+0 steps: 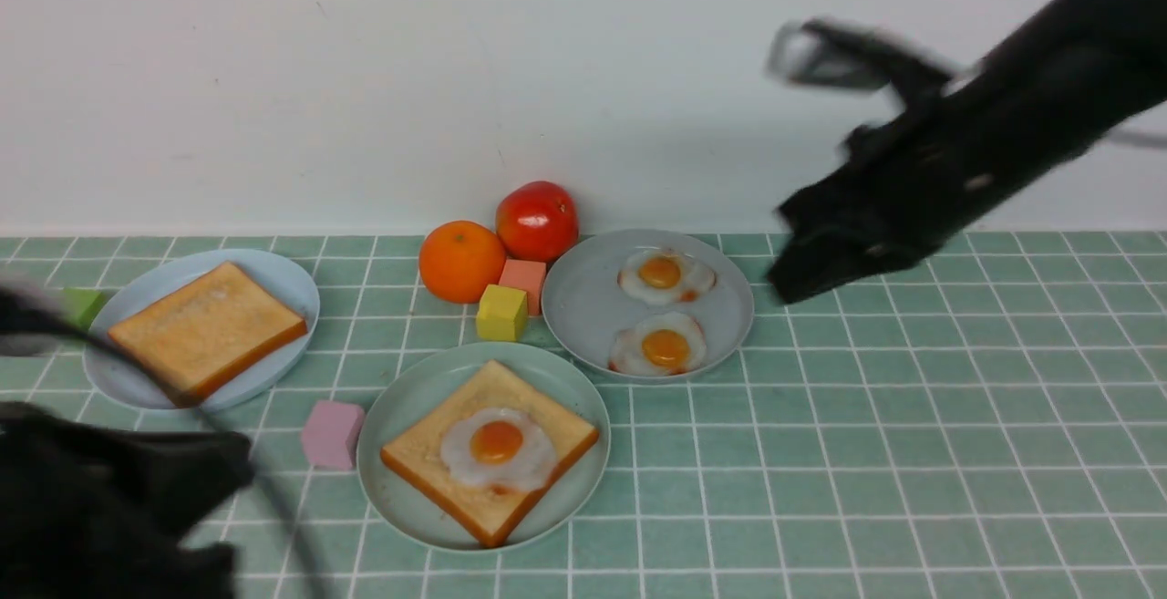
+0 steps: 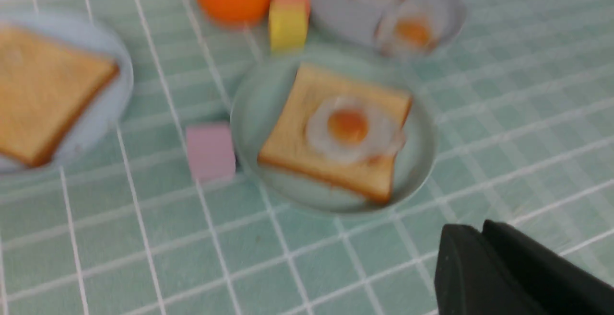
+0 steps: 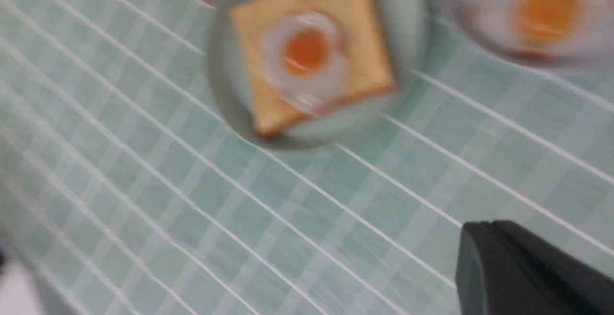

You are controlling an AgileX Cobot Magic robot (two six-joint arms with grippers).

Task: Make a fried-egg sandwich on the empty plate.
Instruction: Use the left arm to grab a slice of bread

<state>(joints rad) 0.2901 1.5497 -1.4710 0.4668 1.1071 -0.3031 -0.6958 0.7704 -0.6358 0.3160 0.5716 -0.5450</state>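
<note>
Egg on toast on mint plate; 2nd toast on blue plate; left claw, right claw clenched, empty.

**Three plates and what lies on them**

The near plate sits centre front. A toast slice lies on it, with a fried egg on top. Behind it to the right, a second plate holds a spare egg and a further egg behind that. At the left, a third plate carries a second toast slice. Between the two rear plates stand a citrus fruit and a tomato (the tomato farther back), with two blocks in front of them. A third block sits just left of the near plate.
</note>
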